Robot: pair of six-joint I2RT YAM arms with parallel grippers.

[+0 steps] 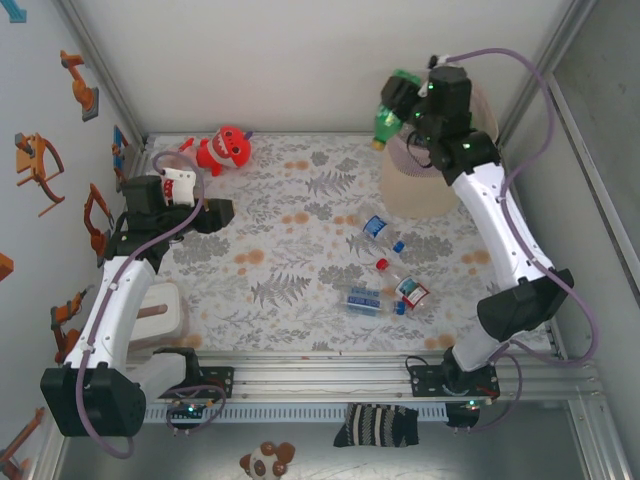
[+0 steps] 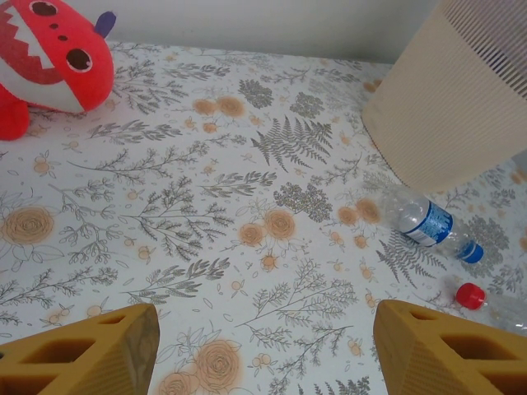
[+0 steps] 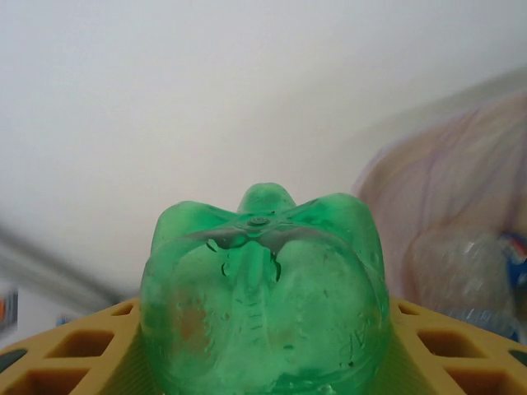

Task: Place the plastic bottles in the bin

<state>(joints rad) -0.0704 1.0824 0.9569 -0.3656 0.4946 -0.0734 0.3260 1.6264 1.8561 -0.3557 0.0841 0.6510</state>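
My right gripper [image 1: 403,108] is shut on a green plastic bottle [image 1: 388,116], held high at the back right beside the bin [image 1: 425,190], a cream basket with a pink mesh rim. In the right wrist view the green bottle's base [image 3: 263,296] sits between my yellow fingers [image 3: 74,354], and the bin's mesh [image 3: 436,222] lies to the right with bottles inside. Three clear bottles [image 1: 374,228] [image 1: 402,287] [image 1: 362,300] lie on the floral cloth near the middle. My left gripper [image 1: 215,213] [image 2: 263,354] hangs open and empty over the cloth at the left.
A red plush toy [image 1: 225,150] [image 2: 49,58] sits at the back left. In the left wrist view a blue-labelled bottle [image 2: 424,222] and a red-capped one [image 2: 478,298] lie below the bin [image 2: 449,107]. A beige block [image 1: 160,315] is by the left arm.
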